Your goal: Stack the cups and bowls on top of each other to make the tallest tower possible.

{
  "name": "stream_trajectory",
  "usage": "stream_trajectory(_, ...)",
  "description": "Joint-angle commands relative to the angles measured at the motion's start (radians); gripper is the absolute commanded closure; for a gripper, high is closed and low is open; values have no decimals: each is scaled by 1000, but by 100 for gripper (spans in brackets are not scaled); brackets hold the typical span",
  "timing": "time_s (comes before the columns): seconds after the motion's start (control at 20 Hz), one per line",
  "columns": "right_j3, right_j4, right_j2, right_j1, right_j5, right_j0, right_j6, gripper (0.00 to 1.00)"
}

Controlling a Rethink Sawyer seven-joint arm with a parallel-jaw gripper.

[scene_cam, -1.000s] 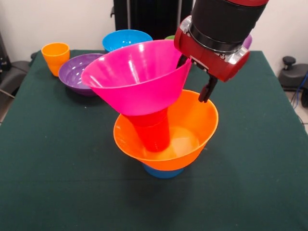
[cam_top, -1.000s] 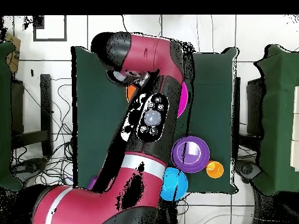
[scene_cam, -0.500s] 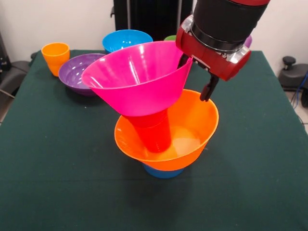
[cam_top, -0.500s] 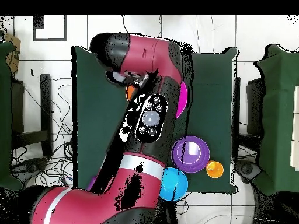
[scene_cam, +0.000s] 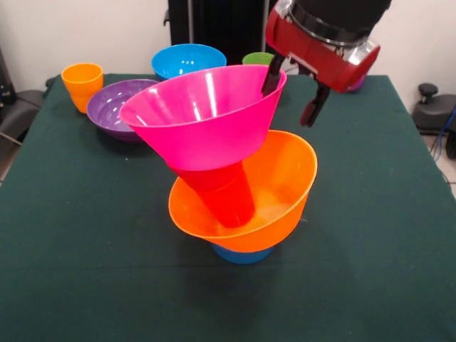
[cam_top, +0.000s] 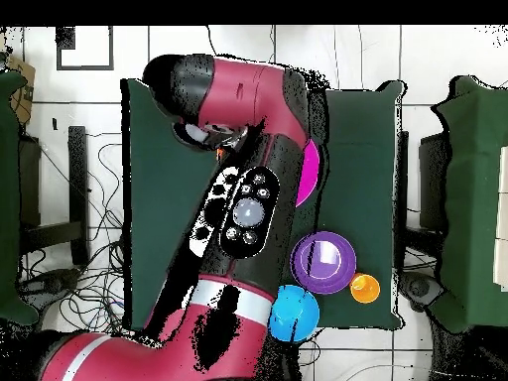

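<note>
The tower stands mid-table: a small light-blue bowl (scene_cam: 241, 254) as base, the large orange bowl (scene_cam: 279, 187) on it, a red-orange cup (scene_cam: 229, 197) inside that. The large pink bowl (scene_cam: 203, 114) rests tilted on top of the cup. My gripper (scene_cam: 293, 91) hangs open at the pink bowl's far right rim. One finger (scene_cam: 273, 75) is by the rim and the other is well outside it, gripping nothing. In the overhead view the arm hides the tower except a sliver of the pink bowl (cam_top: 310, 171).
At the far left stand a yellow-orange cup (scene_cam: 82, 84), a purple bowl (scene_cam: 117, 107) and a blue bowl (scene_cam: 187, 58). A green cup (scene_cam: 258, 58) sits behind the pink bowl. The overhead view shows the purple bowl (cam_top: 324, 262), blue bowl (cam_top: 295, 312) and yellow-orange cup (cam_top: 364, 289).
The gripper has risen a little at the pink bowl's rim. The pink bowl stays on the cup, tipped slightly differently.
</note>
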Motion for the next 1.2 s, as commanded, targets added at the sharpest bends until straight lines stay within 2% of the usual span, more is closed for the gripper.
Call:
stream_trajectory(0.05, 75, -47, 11, -67, 191, 12, 93, 0)
stream_trajectory(0.5, 51, -60, 3, -93, 261, 23, 71, 0)
stream_trajectory(1.2, 63, -65, 13, -115, 260, 20, 46, 0)
